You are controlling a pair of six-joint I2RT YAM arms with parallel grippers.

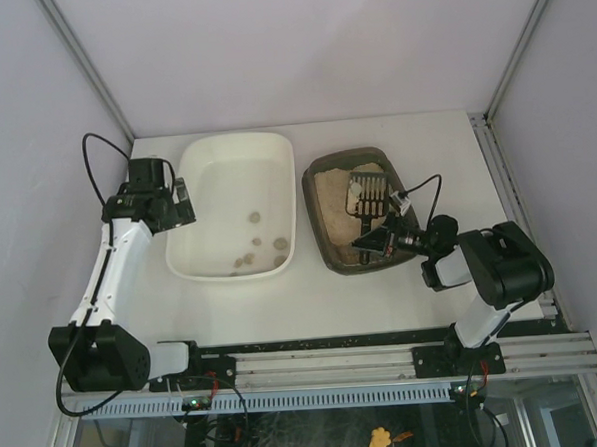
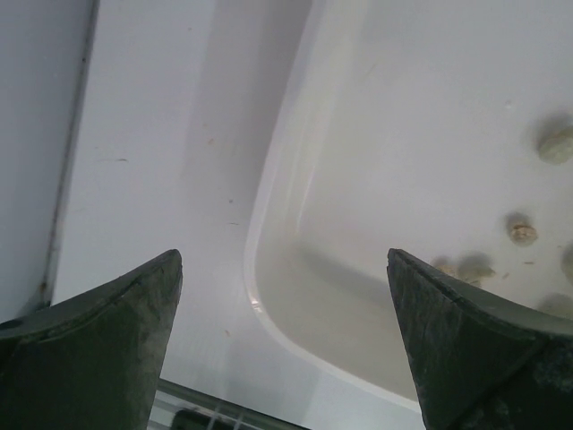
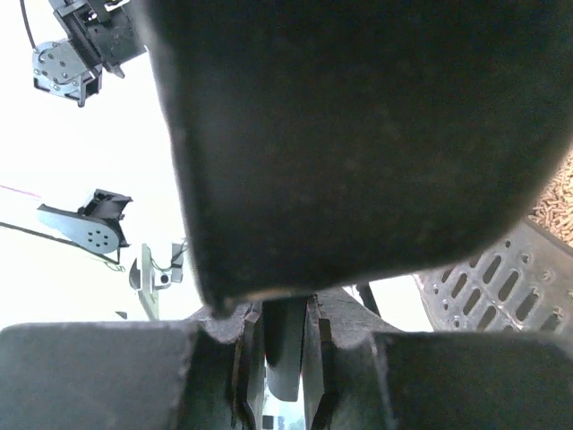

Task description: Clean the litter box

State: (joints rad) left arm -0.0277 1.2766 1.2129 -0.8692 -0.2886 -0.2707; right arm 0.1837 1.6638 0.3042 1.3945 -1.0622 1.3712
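The litter box (image 1: 316, 223), a dark tray of beige litter, sits right of centre. A dark slotted scoop (image 1: 367, 193) has its head over the litter in the far half of the box. My right gripper (image 1: 382, 242) is at the box's near right edge, shut on the scoop's handle (image 3: 285, 354). The slotted head (image 3: 501, 282) shows at the right of the right wrist view, with litter (image 3: 557, 199) behind it. My left gripper (image 1: 182, 202) is open and empty over the left rim of the white tub (image 1: 230, 152); its jaws (image 2: 282, 260) stand wide apart.
The white tub's rim (image 2: 260, 206) curves between my left fingers. It holds several beige clumps (image 1: 250, 254), also seen in the left wrist view (image 2: 522, 233). Walls enclose the table on three sides. The arm rail runs along the near edge (image 1: 326, 364).
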